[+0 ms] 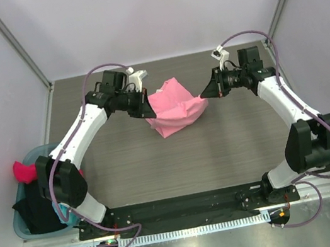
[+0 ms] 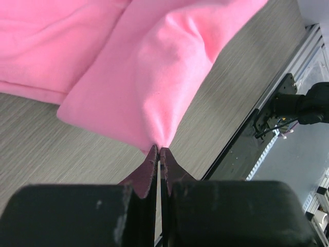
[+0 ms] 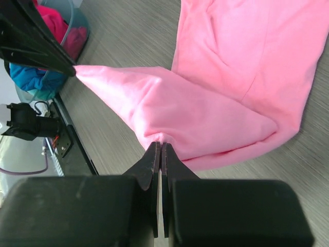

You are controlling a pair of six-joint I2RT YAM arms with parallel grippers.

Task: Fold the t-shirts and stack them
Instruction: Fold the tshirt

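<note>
A light pink t-shirt hangs bunched over the middle of the table, held up at two corners. My left gripper is shut on its left edge; in the left wrist view the cloth pinches into the closed tips. My right gripper is shut on the right edge, and the right wrist view shows the pink t-shirt pulled taut from my tips toward the left gripper's fingers. Magenta, black and blue t-shirts lie in the basket.
A teal plastic basket stands at the left edge of the table beside the left arm's base. The wooden table top runs to a black rail along the near edge. Grey walls close in both sides and the back.
</note>
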